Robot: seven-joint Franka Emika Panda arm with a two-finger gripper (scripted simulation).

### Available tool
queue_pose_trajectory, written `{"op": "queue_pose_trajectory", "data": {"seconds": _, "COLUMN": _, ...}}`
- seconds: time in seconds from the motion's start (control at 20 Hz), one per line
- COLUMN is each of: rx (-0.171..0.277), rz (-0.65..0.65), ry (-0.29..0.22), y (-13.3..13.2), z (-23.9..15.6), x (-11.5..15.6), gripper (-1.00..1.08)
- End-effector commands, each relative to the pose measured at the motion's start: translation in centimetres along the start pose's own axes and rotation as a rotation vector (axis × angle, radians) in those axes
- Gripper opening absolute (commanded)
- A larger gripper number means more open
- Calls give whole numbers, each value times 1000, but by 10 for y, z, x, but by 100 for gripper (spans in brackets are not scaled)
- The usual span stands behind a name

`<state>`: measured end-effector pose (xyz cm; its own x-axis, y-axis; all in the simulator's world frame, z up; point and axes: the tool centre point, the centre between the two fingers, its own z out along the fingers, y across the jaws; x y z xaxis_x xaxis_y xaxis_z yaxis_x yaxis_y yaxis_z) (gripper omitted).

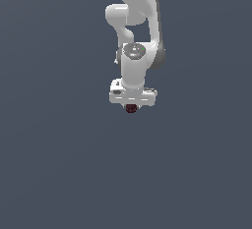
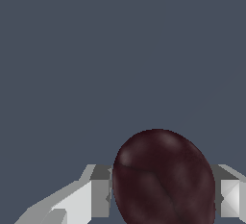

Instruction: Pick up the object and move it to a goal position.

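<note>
Featureless slate-grey background surrounds my white gripper [image 1: 131,106], its jaws closed across the middle of the tiny maroon ball [image 1: 131,108], which I judge light, rigid, smooth and prone to slipping if squeezed off-centre.

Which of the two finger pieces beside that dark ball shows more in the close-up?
The broad pale finger stretches wide on one side of the maroon ball; the other finger is just a sliver at the picture's edge.

The small, dark maroon ball [image 1: 131,108] [image 2: 163,177] has a faintly mottled, glossy surface. It sits directly beneath my white hand, between my two fingers, which flank it closely on either side in the wrist view.
</note>
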<state>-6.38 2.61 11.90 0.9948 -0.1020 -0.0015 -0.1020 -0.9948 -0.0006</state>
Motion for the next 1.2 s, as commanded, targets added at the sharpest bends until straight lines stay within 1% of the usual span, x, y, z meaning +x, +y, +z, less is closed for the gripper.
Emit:
{"op": "queue_pose_trajectory", "data": {"seconds": 0.0, "rx": 1, "rz": 0, "ry": 1, "y": 17, "z": -23, "x": -4, "gripper": -100}}
{"op": "queue_pose_trajectory", "data": {"seconds": 0.85, "rx": 3, "rz": 1, "ry": 1, "y": 145, "z": -193, "x": -32, "gripper": -100}}
{"op": "queue_pose_trajectory", "data": {"seconds": 1.15, "rx": 2, "rz": 1, "ry": 1, "y": 185, "z": -246, "x": -38, "gripper": -100}}
